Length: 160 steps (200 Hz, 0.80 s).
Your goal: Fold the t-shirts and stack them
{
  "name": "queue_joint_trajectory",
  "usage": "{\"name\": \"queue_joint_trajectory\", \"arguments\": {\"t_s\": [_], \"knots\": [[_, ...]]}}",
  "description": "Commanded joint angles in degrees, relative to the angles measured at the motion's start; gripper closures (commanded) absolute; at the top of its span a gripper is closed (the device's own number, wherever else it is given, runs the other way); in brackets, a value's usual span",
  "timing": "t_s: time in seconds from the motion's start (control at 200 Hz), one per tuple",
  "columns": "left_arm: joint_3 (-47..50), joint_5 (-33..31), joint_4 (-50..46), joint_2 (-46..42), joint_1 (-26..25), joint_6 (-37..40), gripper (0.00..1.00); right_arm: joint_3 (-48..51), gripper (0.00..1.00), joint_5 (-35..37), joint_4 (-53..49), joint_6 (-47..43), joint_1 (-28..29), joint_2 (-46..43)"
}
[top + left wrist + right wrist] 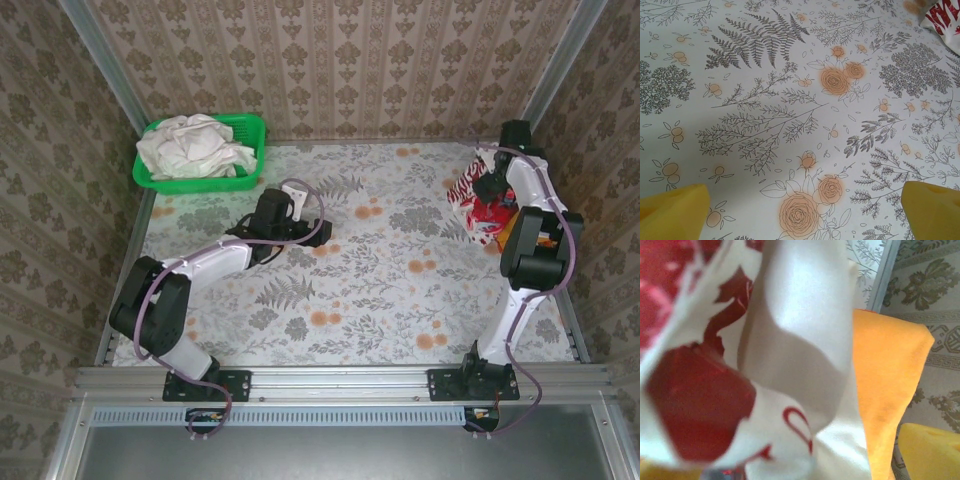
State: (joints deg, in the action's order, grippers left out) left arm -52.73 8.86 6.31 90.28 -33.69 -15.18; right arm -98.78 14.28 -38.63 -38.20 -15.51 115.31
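Observation:
Several off-white t-shirts (195, 148) lie crumpled in a heap at the back left. A t-shirt with a red-and-white print (466, 186) lies on a plain orange t-shirt (492, 216) at the right edge of the table. My right gripper (484, 188) is right over this pile. In the right wrist view the printed t-shirt (790, 330) bulges up close between the wide-apart yellow fingers (930, 450) of the open right gripper (790, 462), with the orange t-shirt (890, 365) beneath. My left gripper (318, 232) hovers open over the bare mid-table; its fingers (675, 210) hold nothing.
A green plastic basket (250, 125) at the back left corner holds the off-white heap. The flowered tablecloth (380, 280) covers the table. Wallpapered walls and a metal frame post (883, 275) close in right behind the pile. A corner of the printed t-shirt (942, 15) lies far ahead of the left gripper (802, 202).

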Motion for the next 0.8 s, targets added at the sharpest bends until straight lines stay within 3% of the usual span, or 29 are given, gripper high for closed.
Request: {"name": "queue_joint_trajectory", "arguments": {"t_s": [0.0,0.45,0.61,0.675,0.715,0.795], "knots": [[0.22,0.98,1.39,1.12,0.29,-0.77,0.00,-2.82,0.00,-1.82,-1.61,2.71,-1.25,2.43],[-1.90,1.81,0.38,2.61,0.56,-0.54,0.00,-16.60,0.03,-14.99,-16.34,9.23,-6.75,14.29],[-2.77,2.12,0.38,3.20,0.56,-0.71,0.00,-16.46,0.38,-22.92,-17.15,10.86,-8.23,13.63],[-2.90,2.21,0.40,3.16,0.56,-0.75,0.00,-15.67,0.80,-24.07,-16.42,10.80,-8.29,12.58],[-2.99,2.30,0.46,3.18,0.56,-0.90,0.00,-15.01,0.99,-24.20,-15.76,10.86,-8.23,11.88],[-2.77,2.33,0.68,3.07,0.56,-1.10,0.00,-14.54,1.00,-25.72,-15.97,10.35,-8.25,10.70]]}}
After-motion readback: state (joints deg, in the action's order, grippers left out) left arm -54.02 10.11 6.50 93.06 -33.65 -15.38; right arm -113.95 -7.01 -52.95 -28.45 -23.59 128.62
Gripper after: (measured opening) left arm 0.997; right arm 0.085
